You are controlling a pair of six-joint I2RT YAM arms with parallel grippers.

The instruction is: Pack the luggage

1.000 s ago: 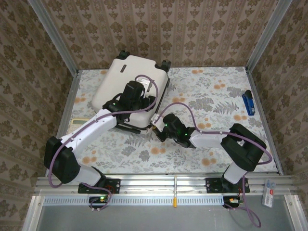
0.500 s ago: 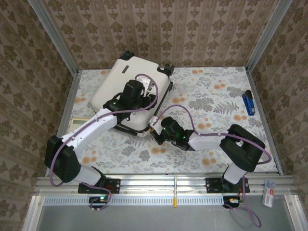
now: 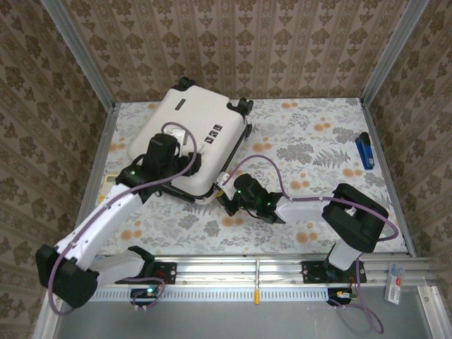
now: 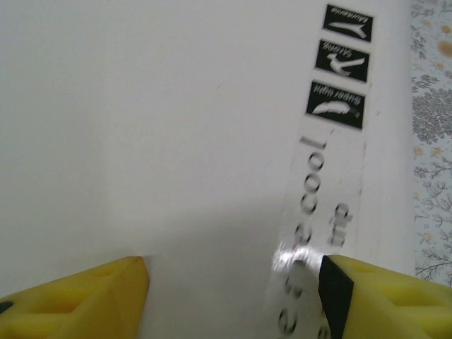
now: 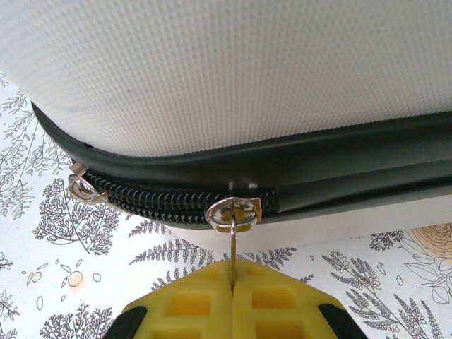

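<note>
While tight on luggage zipper pull, right pincer.

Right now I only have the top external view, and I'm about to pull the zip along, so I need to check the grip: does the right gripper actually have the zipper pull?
Observer: Yes. On the right wrist camera the right gripper is shut on the thin metal tab hanging from a zipper slider on the luggage.
Operator: Any other slider nearby?
Observer: A second slider sits further along the seam, with zipper teeth showing between the two.
Operator: And the left gripper?
Observer: On its wrist camera the left gripper is open over the white shell, nothing between its fingers, near the printed marks.
</note>
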